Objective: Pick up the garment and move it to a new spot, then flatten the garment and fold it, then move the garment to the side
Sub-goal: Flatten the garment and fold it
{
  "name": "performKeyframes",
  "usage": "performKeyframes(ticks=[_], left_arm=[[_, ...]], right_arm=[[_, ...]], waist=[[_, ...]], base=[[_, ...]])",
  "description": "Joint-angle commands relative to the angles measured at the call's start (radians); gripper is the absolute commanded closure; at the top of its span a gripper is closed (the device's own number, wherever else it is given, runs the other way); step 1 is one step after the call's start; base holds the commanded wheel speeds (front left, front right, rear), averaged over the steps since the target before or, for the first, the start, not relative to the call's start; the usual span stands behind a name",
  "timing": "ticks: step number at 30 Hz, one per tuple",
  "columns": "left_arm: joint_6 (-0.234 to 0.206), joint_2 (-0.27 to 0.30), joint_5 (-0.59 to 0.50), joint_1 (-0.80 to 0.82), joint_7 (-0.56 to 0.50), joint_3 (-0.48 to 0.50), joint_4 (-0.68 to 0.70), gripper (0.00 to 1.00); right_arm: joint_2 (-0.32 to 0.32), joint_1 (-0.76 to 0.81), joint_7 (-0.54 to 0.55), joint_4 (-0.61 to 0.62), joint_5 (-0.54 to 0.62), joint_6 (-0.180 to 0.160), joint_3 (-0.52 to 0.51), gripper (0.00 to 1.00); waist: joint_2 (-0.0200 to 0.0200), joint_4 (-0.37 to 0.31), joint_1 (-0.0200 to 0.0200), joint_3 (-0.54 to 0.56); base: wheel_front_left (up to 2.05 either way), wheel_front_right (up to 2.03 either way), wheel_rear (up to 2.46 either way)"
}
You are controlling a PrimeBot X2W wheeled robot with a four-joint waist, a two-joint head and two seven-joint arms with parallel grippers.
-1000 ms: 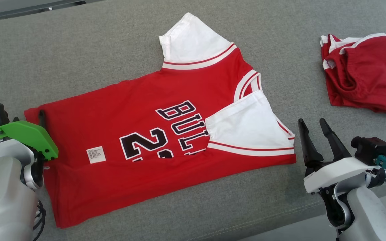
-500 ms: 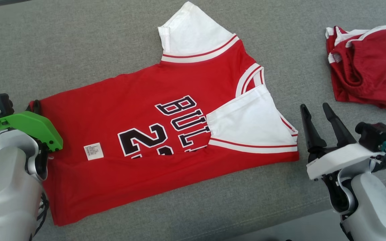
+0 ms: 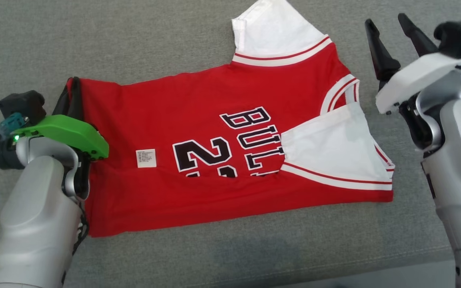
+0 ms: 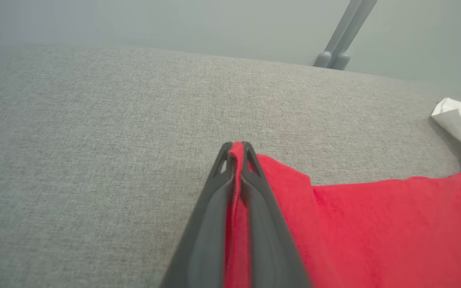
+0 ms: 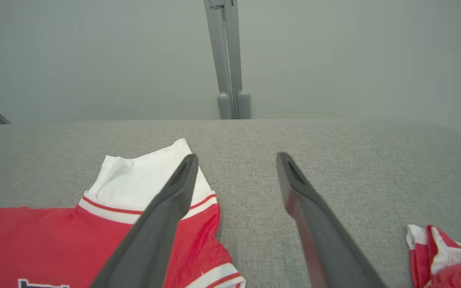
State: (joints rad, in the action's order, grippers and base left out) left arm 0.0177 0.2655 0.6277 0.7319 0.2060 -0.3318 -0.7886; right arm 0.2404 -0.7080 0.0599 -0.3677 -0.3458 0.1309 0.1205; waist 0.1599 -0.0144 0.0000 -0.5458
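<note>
- Jersey (image 3: 230, 132), red with white sleeves, lies spread out flat on the grey cushion (image 3: 134, 44), lettered side up, with the near sleeve (image 3: 330, 148) folded in over the chest.
- There's a little white label (image 3: 146, 157) on the red, closer to the jersey's hem than to its collar.
- The left fingers (image 3: 74, 96) (image 4: 210, 224) are at the jersey's far hem corner, pinched tight on a fold of the red cloth. You can see it squeezed between them in the left wrist view.
- The right fingers (image 3: 376, 48) (image 5: 162, 224) are just past the jersey's collar end, by the far sleeve (image 3: 274, 32), spread wide with nothing in them.
- Red shorts (image 5: 446, 256) sit bunched up beyond the jersey's collar end, well apart from it.
</note>
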Motion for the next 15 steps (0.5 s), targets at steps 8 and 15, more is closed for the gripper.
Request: performKeyframes(ticks=[8, 15], left_arm=[[-0.017, -0.086, -0.021, 0.014, 0.025, -0.043, 0.106, 1.00], [-0.020, -0.147, -0.026, 0.061, 0.036, -0.065, 0.099, 1.00]], right_arm=[[0.030, -0.269, 0.131, -0.220, 0.036, 0.000, 0.051, 0.00], [0.026, -0.435, 0.153, -0.435, 0.051, 0.000, 0.068, 0.00]], waist=[[0.0000, 0.182, 0.0000, -0.129], [0.0000, 0.263, 0.0000, -0.185]], base=[[0.00, 0.00, 0.00], [0.00, 0.00, 0.00]])
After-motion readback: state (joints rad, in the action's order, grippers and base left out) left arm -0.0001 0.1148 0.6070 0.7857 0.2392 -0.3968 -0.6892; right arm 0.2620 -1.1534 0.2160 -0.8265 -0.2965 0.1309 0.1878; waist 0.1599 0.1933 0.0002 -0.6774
